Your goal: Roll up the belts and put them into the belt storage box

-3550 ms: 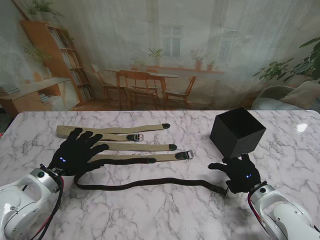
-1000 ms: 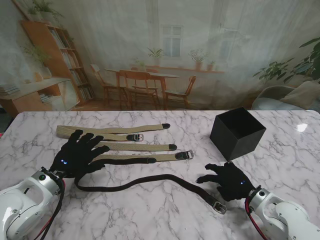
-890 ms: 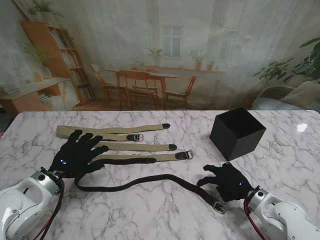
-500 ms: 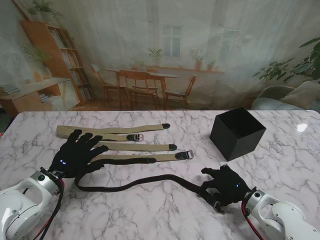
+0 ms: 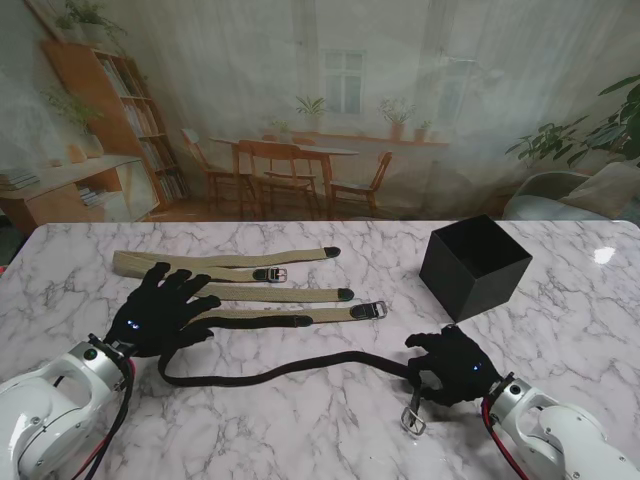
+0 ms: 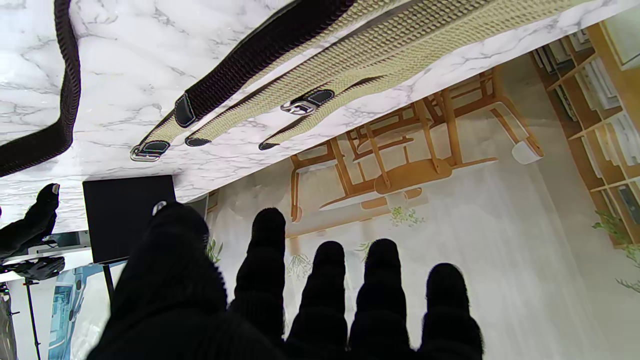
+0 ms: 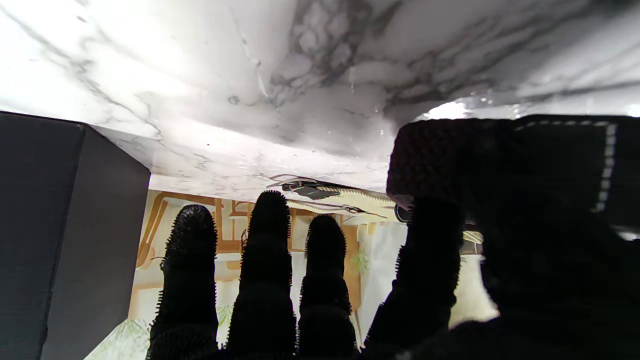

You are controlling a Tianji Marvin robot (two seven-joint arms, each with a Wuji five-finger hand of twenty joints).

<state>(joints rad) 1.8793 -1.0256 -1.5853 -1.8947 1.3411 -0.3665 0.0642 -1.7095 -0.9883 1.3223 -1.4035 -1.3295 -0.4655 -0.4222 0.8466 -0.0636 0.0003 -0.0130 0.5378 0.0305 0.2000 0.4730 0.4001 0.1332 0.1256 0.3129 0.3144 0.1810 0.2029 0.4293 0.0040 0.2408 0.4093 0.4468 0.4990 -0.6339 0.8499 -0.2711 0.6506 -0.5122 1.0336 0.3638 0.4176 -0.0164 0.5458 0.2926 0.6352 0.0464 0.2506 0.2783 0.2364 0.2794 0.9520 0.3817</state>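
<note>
A long black belt (image 5: 290,367) lies across the table in front of me. My right hand (image 5: 450,365) is partly closed around its buckle end, and the metal buckle (image 5: 410,421) sticks out of the hand on the side nearer to me. In the right wrist view my thumb and forefinger pinch the stitched black strap (image 7: 565,165). My left hand (image 5: 165,312) is open, fingers spread, over the belt's other end and the left ends of two tan belts (image 5: 270,293). The black storage box (image 5: 473,265) stands just beyond my right hand. The tan belts (image 6: 380,50) show in the left wrist view.
The black belt's tip (image 5: 300,321) rests on the nearest tan belt. The box (image 7: 60,225) is close beside my right fingers. The marble table (image 5: 320,430) runs on toward me and out to the right of the box.
My right hand has partly closed around the black belt's buckle end and turned it, so the buckle now points toward me. The belt has bowed into a curve. My left hand has shifted slightly right.
</note>
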